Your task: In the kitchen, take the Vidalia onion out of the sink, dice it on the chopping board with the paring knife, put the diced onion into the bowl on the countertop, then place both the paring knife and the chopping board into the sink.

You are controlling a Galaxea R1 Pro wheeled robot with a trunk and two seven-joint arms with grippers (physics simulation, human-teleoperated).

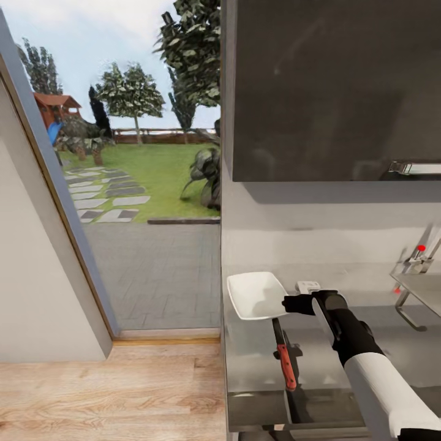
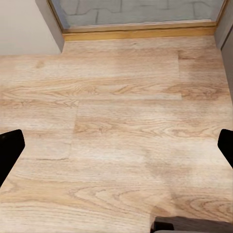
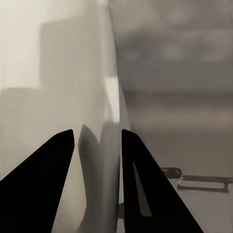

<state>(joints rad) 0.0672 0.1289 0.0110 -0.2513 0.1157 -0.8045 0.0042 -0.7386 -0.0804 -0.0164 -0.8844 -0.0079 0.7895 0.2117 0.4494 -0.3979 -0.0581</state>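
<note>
Though tilted, bowl (image 1: 256, 296) within right gripper (image 1: 293, 304).

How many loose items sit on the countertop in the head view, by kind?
Red-handled knife: 1
Small white block behind the bowl: 1
Total: 2
The right gripper is at the bowl's rim.

White square bowl (image 1: 255, 296) tilted, above grey countertop (image 1: 257, 361).
</note>
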